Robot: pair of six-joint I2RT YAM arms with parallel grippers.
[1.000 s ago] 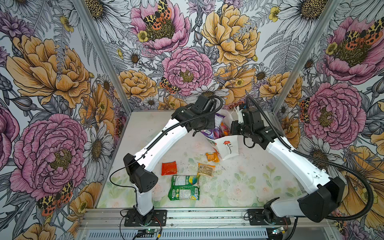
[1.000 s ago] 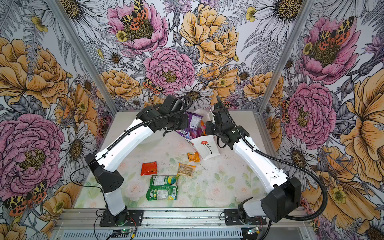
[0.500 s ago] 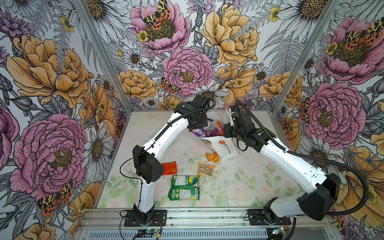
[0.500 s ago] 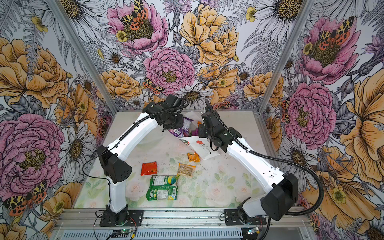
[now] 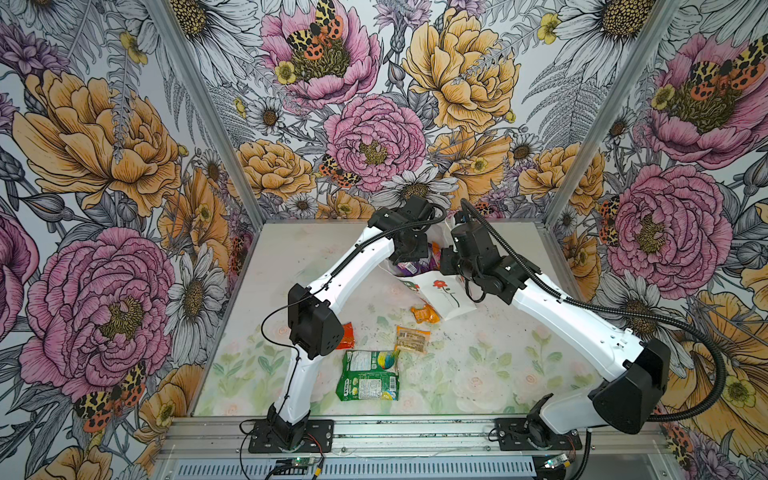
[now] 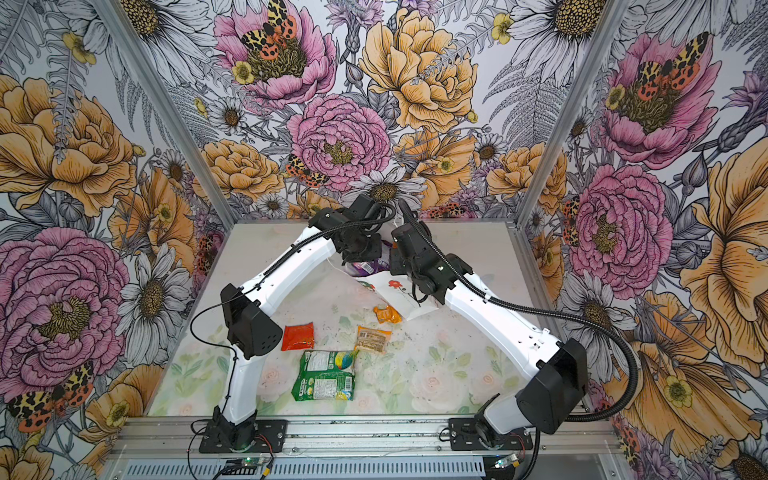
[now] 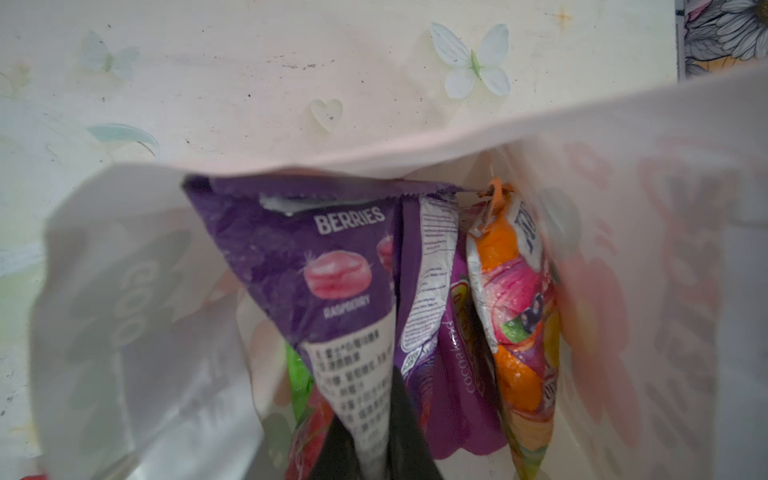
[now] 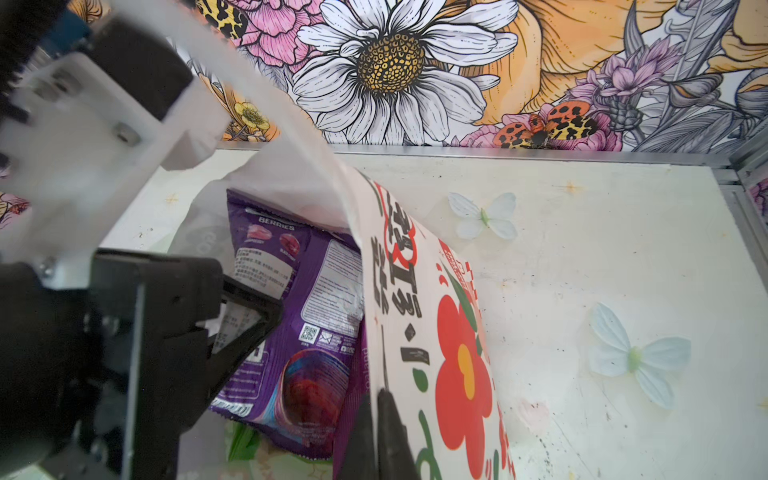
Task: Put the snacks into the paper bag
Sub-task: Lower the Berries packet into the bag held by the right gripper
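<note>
While the top views are hiding both tools' tips, we are seeing in the wrist views the left gripper clenching the purple berries packet inside the paper bag near the bench's far edge, and the right gripper pinching the bag's printed wall.

paper bag mouth wide open, not blocked by purple packet, left end effector inside it, table beside lies open

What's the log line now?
left gripper: shut on purple packet in paper bag | right gripper: shut on its rim | table: green packet, red packet, two orange packets
</note>
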